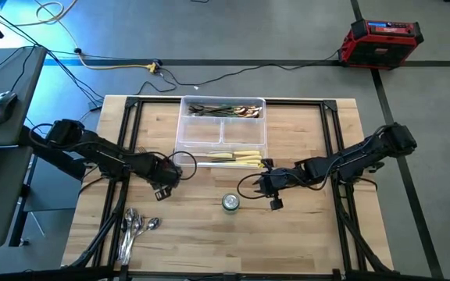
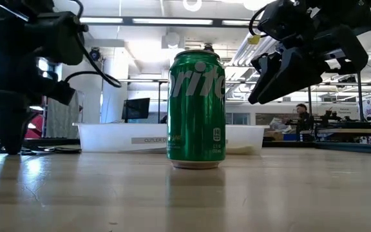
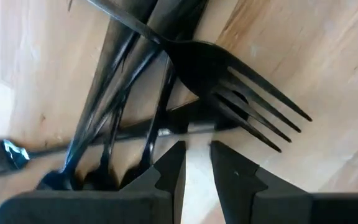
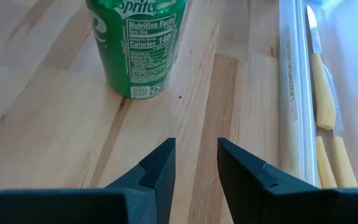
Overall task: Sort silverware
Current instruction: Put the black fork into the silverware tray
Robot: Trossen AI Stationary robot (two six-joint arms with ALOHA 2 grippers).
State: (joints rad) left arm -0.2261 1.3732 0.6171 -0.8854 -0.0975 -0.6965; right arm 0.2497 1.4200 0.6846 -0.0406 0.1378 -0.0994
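sorting silverware, both grippers empty.
left gripper [image 3: 196, 163] parted over dark forks [image 3: 229, 87]; right gripper [image 4: 196, 163] parted near green can [image 4: 138, 43], beside tray [image 1: 184, 125] holding cream-handled knives [image 1: 237, 158].

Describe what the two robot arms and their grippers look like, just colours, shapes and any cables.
Both arms are dark, nearly black, built of jointed segments, with thin black cables looping beside each wrist. The left gripper and right gripper end in blocky heads. Their fingers are matte black, flat, wedge-shaped plates with angular stepped tips. No markings show.
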